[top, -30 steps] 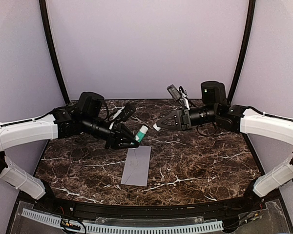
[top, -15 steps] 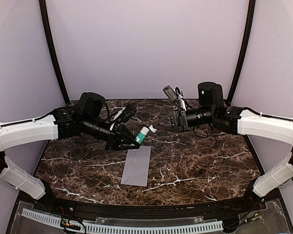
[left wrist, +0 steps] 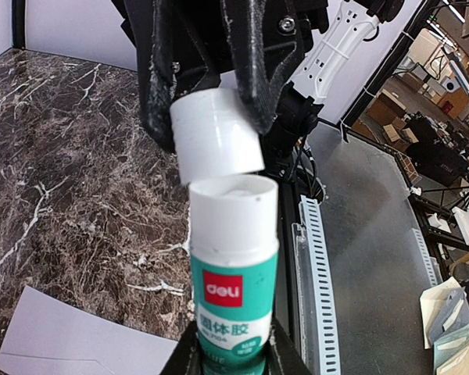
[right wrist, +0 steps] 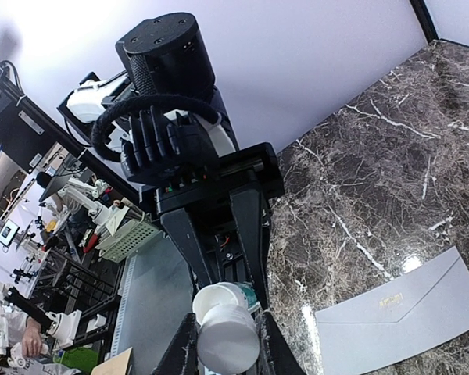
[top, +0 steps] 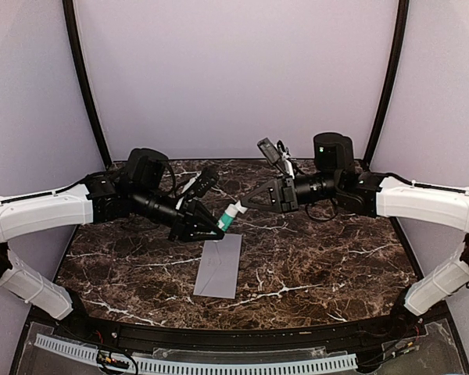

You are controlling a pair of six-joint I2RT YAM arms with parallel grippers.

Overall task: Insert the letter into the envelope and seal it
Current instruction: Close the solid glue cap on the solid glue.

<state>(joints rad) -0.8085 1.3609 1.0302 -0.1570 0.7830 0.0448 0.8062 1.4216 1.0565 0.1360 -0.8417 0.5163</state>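
The grey envelope point(top: 219, 266) lies flat on the marble table point(top: 328, 250) in the middle, its flap down; it also shows in the right wrist view point(right wrist: 406, 320). The letter is out of view. My left gripper point(top: 217, 226) is shut on a teal and white glue stick point(top: 228, 217), held tilted above the envelope's far end with its white mouth open point(left wrist: 233, 273). My right gripper point(top: 246, 205) is shut on the white cap point(left wrist: 216, 133), which sits just off the stick's mouth, slightly askew. The right wrist view shows the cap point(right wrist: 227, 340) in front of the stick point(right wrist: 246, 295).
A perforated white cable rail point(top: 195, 361) runs along the near edge by the arm bases. Black frame posts point(top: 86, 86) stand at both back corners. Both arms reach inward over the far half of the table.
My right gripper has moved left with the cap, closing the gap to the glue stick's mouth. The left gripper and the envelope have stayed put.
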